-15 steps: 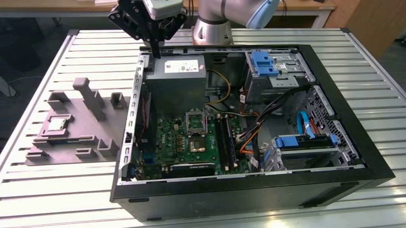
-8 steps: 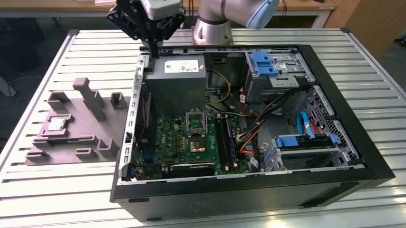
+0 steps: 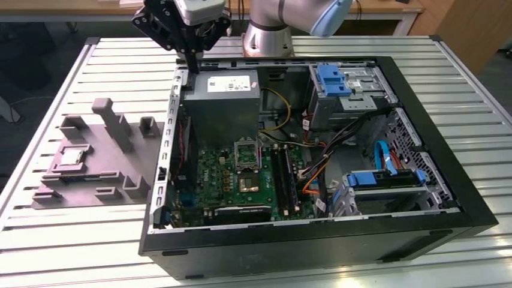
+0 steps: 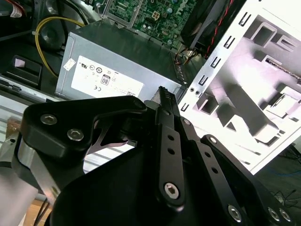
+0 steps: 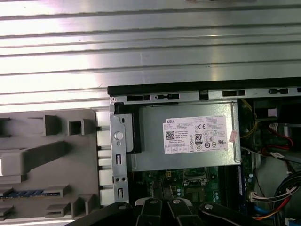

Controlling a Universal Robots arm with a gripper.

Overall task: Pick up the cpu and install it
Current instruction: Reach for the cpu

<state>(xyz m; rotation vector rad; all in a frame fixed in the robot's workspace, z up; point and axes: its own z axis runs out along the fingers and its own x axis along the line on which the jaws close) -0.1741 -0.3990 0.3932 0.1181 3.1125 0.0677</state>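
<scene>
The end effector [image 3: 193, 67] hangs clenched and empty near the power supply [image 3: 222, 111], the cpu [image 3: 71, 157] lying on the grey tray [image 3: 104, 165].

The cpu [image 3: 72, 157], a small flat square chip with a silvery top and pale rim, lies level in a recess of the grey moulded tray [image 3: 108, 159], at the exterior view's left of the computer case [image 3: 320, 240].

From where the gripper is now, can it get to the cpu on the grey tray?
Probably yes. The cpu lies uncovered on the tray, outside the case, nothing above it. The gripper hangs over the case's corner; only the tray's tall post stands near the path.
</scene>
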